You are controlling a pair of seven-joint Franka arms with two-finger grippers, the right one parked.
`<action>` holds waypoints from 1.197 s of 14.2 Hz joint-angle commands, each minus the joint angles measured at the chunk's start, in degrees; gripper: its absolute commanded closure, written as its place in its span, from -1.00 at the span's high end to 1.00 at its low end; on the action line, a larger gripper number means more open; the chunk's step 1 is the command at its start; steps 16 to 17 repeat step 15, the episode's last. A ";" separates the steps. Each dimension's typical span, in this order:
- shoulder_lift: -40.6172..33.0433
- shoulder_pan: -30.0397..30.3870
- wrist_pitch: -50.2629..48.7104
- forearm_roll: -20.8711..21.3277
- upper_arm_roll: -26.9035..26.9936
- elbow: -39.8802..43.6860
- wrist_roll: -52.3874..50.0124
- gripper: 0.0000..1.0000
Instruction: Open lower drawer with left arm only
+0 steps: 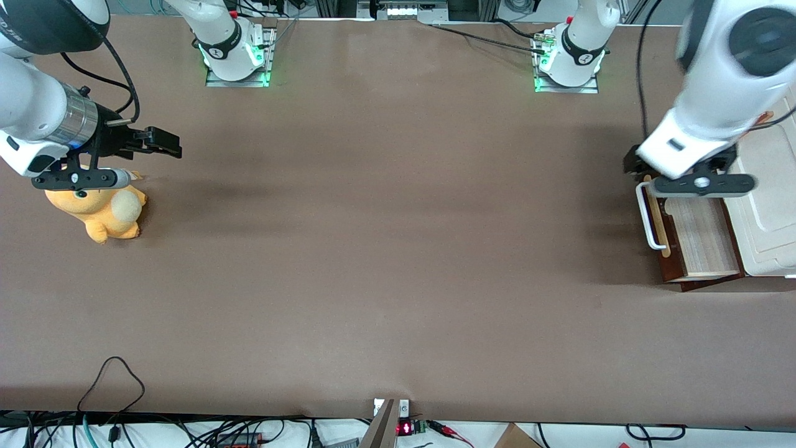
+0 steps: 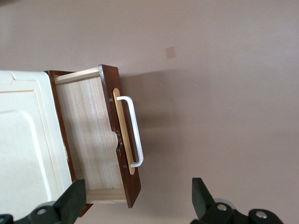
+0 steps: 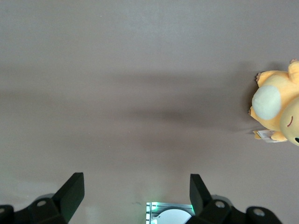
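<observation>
The lower drawer (image 1: 703, 239) stands pulled out of the cabinet at the working arm's end of the table, its pale wood box showing. Its dark brown front (image 1: 670, 267) carries a white bar handle (image 1: 650, 218) on a tan strip. In the left wrist view the drawer front (image 2: 122, 140), the handle (image 2: 136, 130) and the pale box (image 2: 88, 130) show below the gripper. My left arm (image 1: 715, 93) hangs over the drawer. Its gripper (image 1: 647, 171) is above the drawer front, open and empty (image 2: 138, 186), touching nothing.
The cream-white cabinet top (image 1: 771, 218) lies beside the open drawer and also shows in the left wrist view (image 2: 23, 140). An orange plush toy (image 1: 102, 211) lies toward the parked arm's end of the table. Cables (image 1: 112, 386) run along the table's near edge.
</observation>
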 commanded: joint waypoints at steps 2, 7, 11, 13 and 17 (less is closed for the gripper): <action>-1.52 1.63 -1.92 -11.16 3.69 3.04 6.02 1.00; -1.62 1.73 -1.84 -12.51 5.91 3.30 11.05 1.00; -1.53 1.73 -1.48 -15.05 6.00 4.00 11.05 1.00; -1.53 1.73 -1.48 -14.88 6.17 4.00 11.22 1.00; -1.53 1.73 -1.48 -14.80 6.09 4.09 11.14 1.00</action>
